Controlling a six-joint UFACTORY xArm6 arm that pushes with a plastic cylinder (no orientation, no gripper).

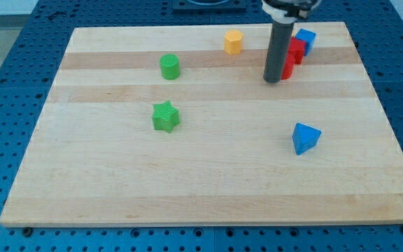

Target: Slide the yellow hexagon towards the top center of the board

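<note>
yellow hexagon (234,42) sits apart from my tip (273,80), which seems to touch the red block (293,56).

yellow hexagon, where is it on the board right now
The yellow hexagon sits near the board's top edge, slightly to the view's right of centre, with my tip lower and to its right, beside the red block.

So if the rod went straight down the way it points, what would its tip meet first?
My tip already seems to rest on the wooden board, so it meets only the board. The red block sits just to its right.
</note>
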